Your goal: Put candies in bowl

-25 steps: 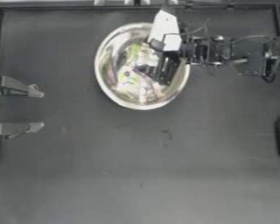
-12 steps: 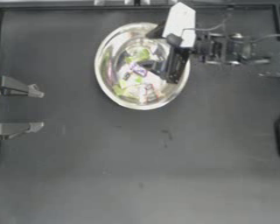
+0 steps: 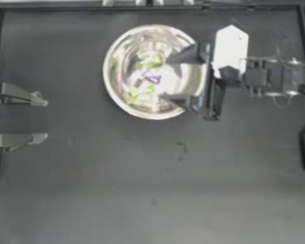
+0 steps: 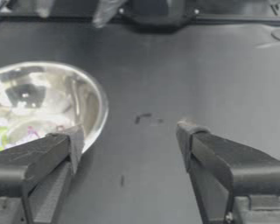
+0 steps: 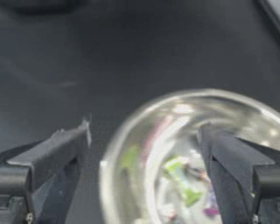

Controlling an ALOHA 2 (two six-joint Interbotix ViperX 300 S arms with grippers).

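Note:
The shiny metal bowl (image 3: 118, 56) stands at the table's far middle. Inside it lie the candies (image 3: 144, 82): yellow-green ones, a magenta one (image 3: 152, 77) and pale ones that blend into the reflections. My right gripper (image 3: 169, 77) is open wide, with one finger over the bowl's far right rim and the other over its near right rim, and nothing between them. In the right wrist view the bowl (image 5: 242, 117) with the green candies (image 5: 178, 167) lies between the open fingers of the right gripper (image 5: 145, 135). My left gripper (image 3: 40, 119) is parked open at the left edge.
The left wrist view looks across the table at the bowl (image 4: 87, 98) past the open left gripper (image 4: 131, 140). A raised frame (image 3: 148, 5) borders the table's far edge. Small scuff marks (image 3: 180, 147) dot the dark surface near the middle.
My right gripper has drawn back a little to the right from above the bowl's inside, and its fingers now stand wider apart. The left arm has not moved.

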